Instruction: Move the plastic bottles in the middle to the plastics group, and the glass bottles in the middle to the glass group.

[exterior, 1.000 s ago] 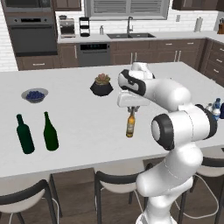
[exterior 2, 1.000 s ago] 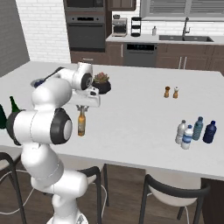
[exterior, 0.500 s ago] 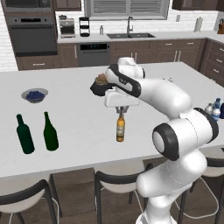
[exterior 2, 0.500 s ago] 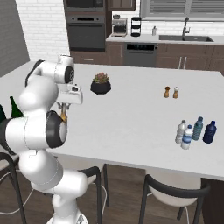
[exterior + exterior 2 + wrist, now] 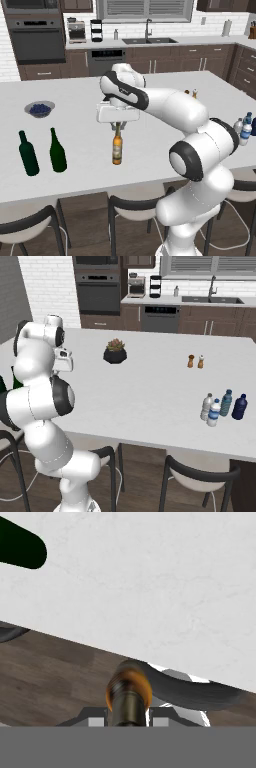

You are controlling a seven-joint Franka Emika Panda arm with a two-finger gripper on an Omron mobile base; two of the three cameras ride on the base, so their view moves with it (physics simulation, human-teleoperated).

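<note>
My gripper (image 5: 118,125) is shut on the dark neck of the amber glass bottle (image 5: 117,149), which hangs upright over the front part of the white island. The glass group, two tall dark green bottles (image 5: 28,154) (image 5: 57,151), stands to the left of it. In the hand view the amber bottle (image 5: 128,693) sits between my gripper's (image 5: 128,718) fingers, with a green bottle (image 5: 19,546) at the top left. The two clear plastic bottles (image 5: 206,407) (image 5: 215,413) stand beside the plastics group, a blue-tinted bottle (image 5: 226,402) and a dark blue one (image 5: 240,407), at the island's right end.
A bowl of blueberries (image 5: 39,108) lies behind the green bottles. A potted plant (image 5: 115,352) and salt and pepper shakers (image 5: 190,361) stand further back on the island (image 5: 150,381). Stools (image 5: 132,210) line the front edge, which runs close below the held bottle.
The arm has swung left across the island with the amber bottle in its grip, from near the middle toward the green bottles. The jaws stayed shut.
</note>
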